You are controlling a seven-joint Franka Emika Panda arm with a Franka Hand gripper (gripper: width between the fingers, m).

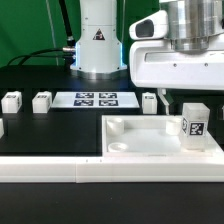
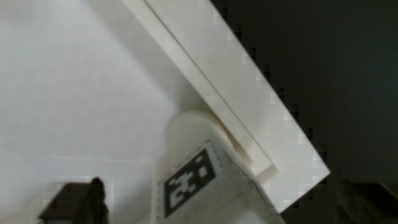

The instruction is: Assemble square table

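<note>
**Leg stood upright at a corner of the table top**

My hand (image 1: pixel 188 96) hovers just above the leg (image 1: pixel 193 122). Both of my fingers (image 2: pixel 71 200) are in view and stand clear of it, so the hand is apart and grips nothing. The leg stands upright at a corner of the table top (image 1: pixel 135 150), touching the raised rim, which I judge steadies it. Spare legs (image 1: pixel 42 100) sit on the worktop (image 1: pixel 50 135) either side of the marker board (image 1: pixel 95 98), handy for the other corners.

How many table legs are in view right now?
4 legs: two on one side of the marker board, one on the other, one standing in the tabletop corner. More may be hidden.
</note>
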